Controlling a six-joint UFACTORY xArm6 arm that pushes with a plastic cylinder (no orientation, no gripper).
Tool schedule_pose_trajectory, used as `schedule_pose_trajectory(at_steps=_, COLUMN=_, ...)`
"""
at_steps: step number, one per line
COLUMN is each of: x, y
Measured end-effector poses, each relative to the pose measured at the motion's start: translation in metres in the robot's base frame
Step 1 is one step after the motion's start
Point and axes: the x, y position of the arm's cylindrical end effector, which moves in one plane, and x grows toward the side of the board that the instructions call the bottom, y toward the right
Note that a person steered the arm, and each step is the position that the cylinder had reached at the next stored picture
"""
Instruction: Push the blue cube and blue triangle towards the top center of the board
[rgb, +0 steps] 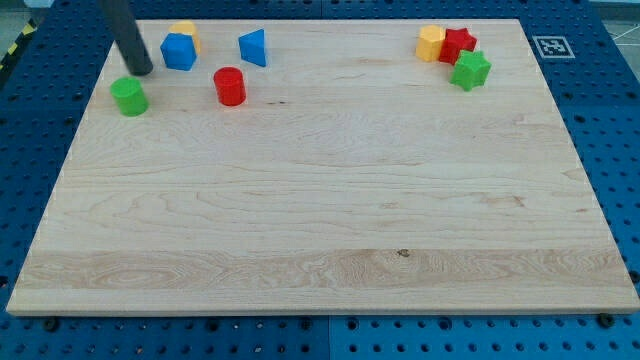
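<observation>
No readable words, brands or numbers are showing anywhere. The one sign is a black-and-white square marker (551, 46), a coded pattern rather than text, sitting on the blue surface just beyond the desk's (320, 200) top right corner.

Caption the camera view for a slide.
My tip sits left of the blue cube and blue triangle.

My tip (142, 70) rested near the desk (320, 220) top-left corner, just left of the blue cube (179, 51). The blue triangle (254, 47) sat apart, rightward; a yellow block (187, 32), perhaps touching, hid behind the cube.
</observation>
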Motion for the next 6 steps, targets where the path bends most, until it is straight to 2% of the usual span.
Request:
schedule_pose_trajectory(at_steps=2, x=-0.006, y=0.024)
schedule_pose_trajectory(at_steps=4, x=-0.002, y=0.116)
schedule_pose_trajectory(at_steps=6, x=-0.002, y=0.119)
